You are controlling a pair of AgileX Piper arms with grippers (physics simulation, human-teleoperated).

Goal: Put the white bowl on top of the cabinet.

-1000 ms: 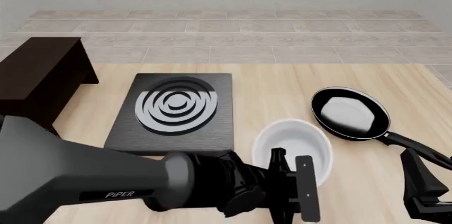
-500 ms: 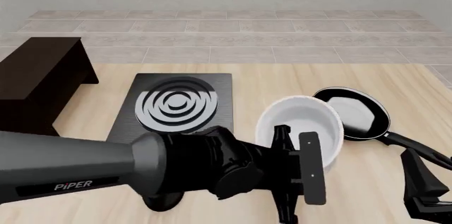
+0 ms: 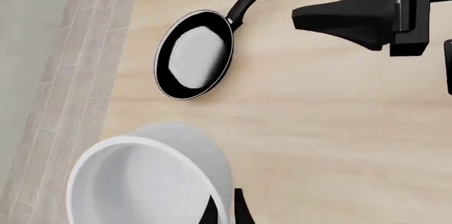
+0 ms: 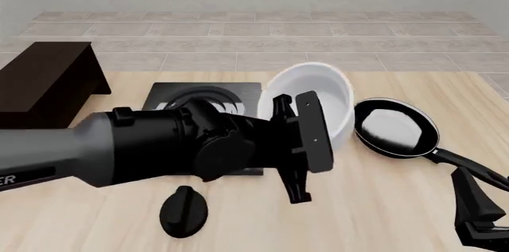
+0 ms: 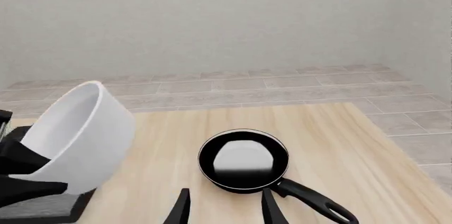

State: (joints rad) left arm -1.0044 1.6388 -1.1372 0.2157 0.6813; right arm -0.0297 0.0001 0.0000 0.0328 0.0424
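The white bowl (image 4: 320, 94) hangs tilted in the air over the table, between the stove plate and the frying pan. My left gripper (image 4: 296, 112) is shut on its near rim. The bowl also shows in the left wrist view (image 3: 141, 181) and the right wrist view (image 5: 78, 134). The dark brown cabinet (image 4: 44, 82) stands at the far left of the table, well apart from the bowl. My right gripper (image 5: 224, 209) is open and empty, low at the table's near right (image 4: 477, 219).
A black frying pan (image 4: 395, 128) with a pale patch lies right of the bowl, handle toward the right arm. The black stove plate (image 4: 187, 100) with silver rings is mostly hidden behind my left arm. A black knob (image 4: 183, 210) lies near the front edge.
My left gripper has lifted the bowl off the table and carried it up, back and a little left, tilting it. The right arm has not moved.
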